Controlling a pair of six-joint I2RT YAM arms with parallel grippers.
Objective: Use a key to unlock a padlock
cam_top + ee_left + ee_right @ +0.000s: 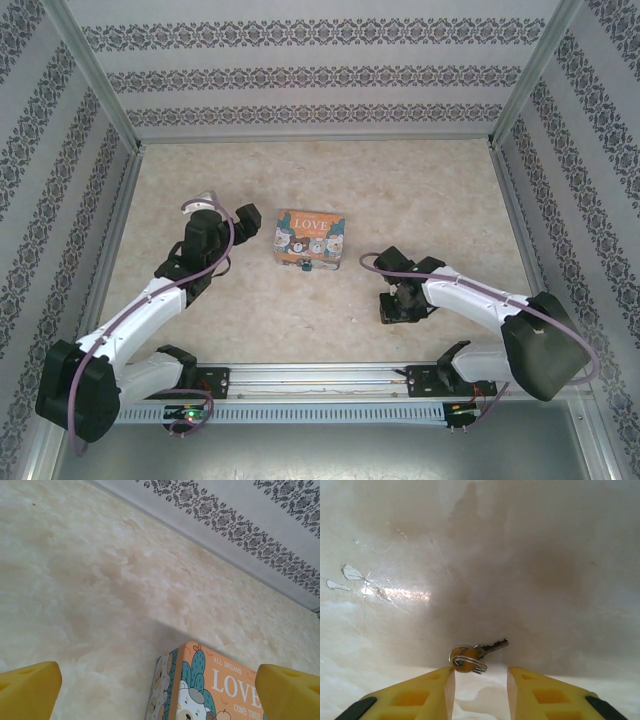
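A small silvery key (490, 647) on a wire ring lies flat on the table, its bow just past the tips of my right gripper (480, 675). The yellow fingers (427, 690) stand open either side of it, not touching. In the top view my right gripper (393, 312) points down at the table right of centre. The tiny blue padlock (306, 266) is a small speck at the near edge of the LOVE tin (311, 238). My left gripper (225, 212) hovers just left of the tin, wide open and empty; it is also seen from the wrist (157, 672), above the tin's corner (210, 685).
Patterned walls with metal frame posts (95, 75) close in the marbled table (330, 175) on three sides. A metal rail (320, 378) runs along the near edge between the arm bases.
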